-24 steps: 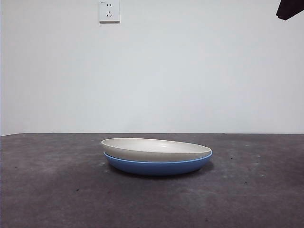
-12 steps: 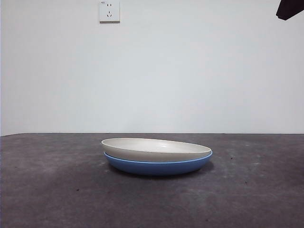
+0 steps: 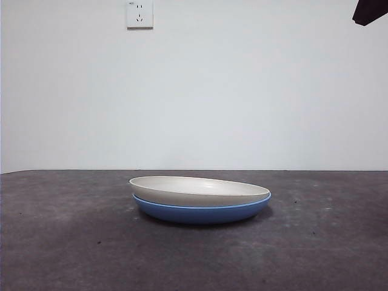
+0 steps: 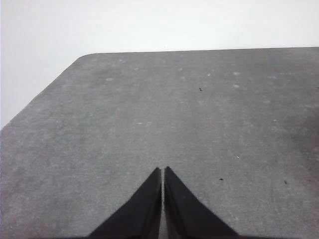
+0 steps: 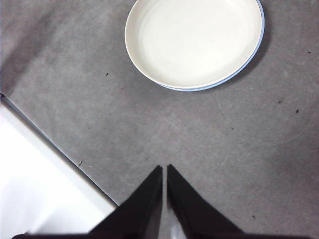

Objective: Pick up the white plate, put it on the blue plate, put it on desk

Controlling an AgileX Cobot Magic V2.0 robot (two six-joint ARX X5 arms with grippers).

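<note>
Front view has the white plate nested in the blue plate mid-desk – stacking looks done, and with left gripper and right gripper both pinched closed and empty, no step's left.

A white wall socket sits high on the plain pale wall behind the table

No legible text or markings.
</note>
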